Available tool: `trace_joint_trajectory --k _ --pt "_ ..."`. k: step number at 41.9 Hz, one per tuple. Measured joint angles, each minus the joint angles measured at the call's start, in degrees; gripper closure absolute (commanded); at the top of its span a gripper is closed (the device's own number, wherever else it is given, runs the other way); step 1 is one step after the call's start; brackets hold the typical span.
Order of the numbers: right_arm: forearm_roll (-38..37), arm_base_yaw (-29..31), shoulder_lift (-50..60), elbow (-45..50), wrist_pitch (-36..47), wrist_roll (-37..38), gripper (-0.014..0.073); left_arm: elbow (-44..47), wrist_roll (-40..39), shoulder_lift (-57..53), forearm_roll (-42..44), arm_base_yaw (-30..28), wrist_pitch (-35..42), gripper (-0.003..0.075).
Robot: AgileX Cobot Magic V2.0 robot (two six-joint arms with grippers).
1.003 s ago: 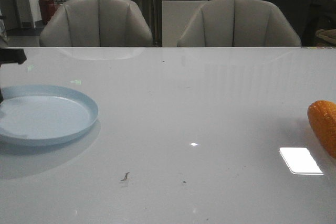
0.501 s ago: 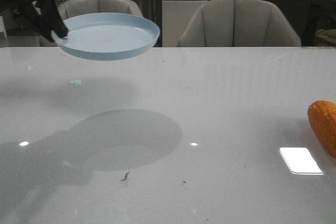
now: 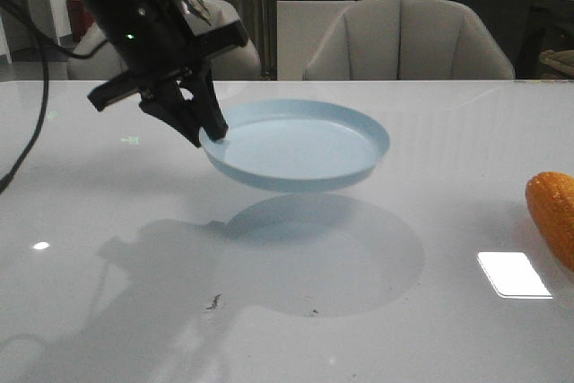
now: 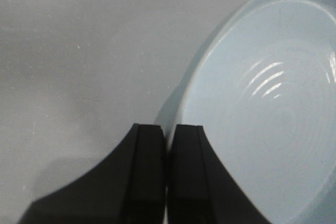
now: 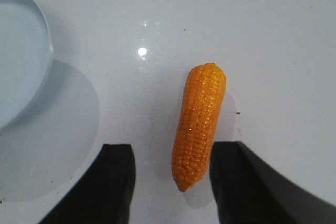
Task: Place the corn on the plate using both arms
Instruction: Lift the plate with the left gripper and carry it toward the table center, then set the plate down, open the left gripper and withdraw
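- While the left gripper (image 3: 208, 129) pinched the near-left rim of the plate (image 3: 300, 145), that single pale blue plate hung clear of the table (image 3: 377, 329), roughly level, with its round shadow on the white top beneath it.
- One corn (image 3: 554, 214) lay on the table at the far right edge of the front view, well apart from the plate and only partly in frame.
- Two grippers were counted: the left one showed its black arm, a trailing black cable (image 3: 27, 141) and a small green light; the right gripper (image 5: 170, 182) appeared only in its own wrist view.
- Seen from the left wrist, the left fingers (image 4: 147, 182) were pressed together on the plate's rim (image 4: 181, 114), with only a thin seam between them.
- Seen from the right wrist, the right jaws were spread wide, one finger on each side of the corn's (image 5: 199, 124) lower end, without clearly touching it; the cob lay flat on the table between them.
- Two grey chairs (image 3: 408, 38) stood behind the table's far edge; the left arm hid much of the left chair.
- A bright rectangular light reflection (image 3: 513, 274) lay on the tabletop just beside the corn, and nothing stood on the table between corn and plate.
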State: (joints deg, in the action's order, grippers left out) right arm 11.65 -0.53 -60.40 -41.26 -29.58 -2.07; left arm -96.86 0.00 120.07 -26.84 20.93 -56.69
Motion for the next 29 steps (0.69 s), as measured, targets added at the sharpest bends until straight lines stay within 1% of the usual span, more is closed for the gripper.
trace_joint_trajectory --k 8,12,20,22,24,29 --pt "0.0 0.0 0.0 0.0 -0.5 0.0 0.0148 0.0 0.0 3.3 1.7 2.4 -0.6 0.0617" --pt "0.0 0.0 0.0 0.0 -0.8 0.0 0.0148 0.0 0.0 4.1 4.4 3.2 -0.4 0.0558" --pt "0.0 0.0 0.0 0.0 -1.0 0.0 0.0148 0.0 0.0 4.5 7.4 3.3 0.2 0.0347" --pt "0.0 0.0 0.0 0.0 -1.0 0.0 0.0148 -0.1 0.0 4.5 7.8 3.3 0.2 0.0309" --pt "0.0 0.0 0.0 0.0 -1.0 0.0 0.0148 -0.5 0.0 4.5 7.9 3.3 0.2 0.0293" --pt "0.0 0.0 0.0 0.0 -1.1 0.0 0.0148 -3.3 0.0 4.5 8.7 3.3 0.0 0.0304"
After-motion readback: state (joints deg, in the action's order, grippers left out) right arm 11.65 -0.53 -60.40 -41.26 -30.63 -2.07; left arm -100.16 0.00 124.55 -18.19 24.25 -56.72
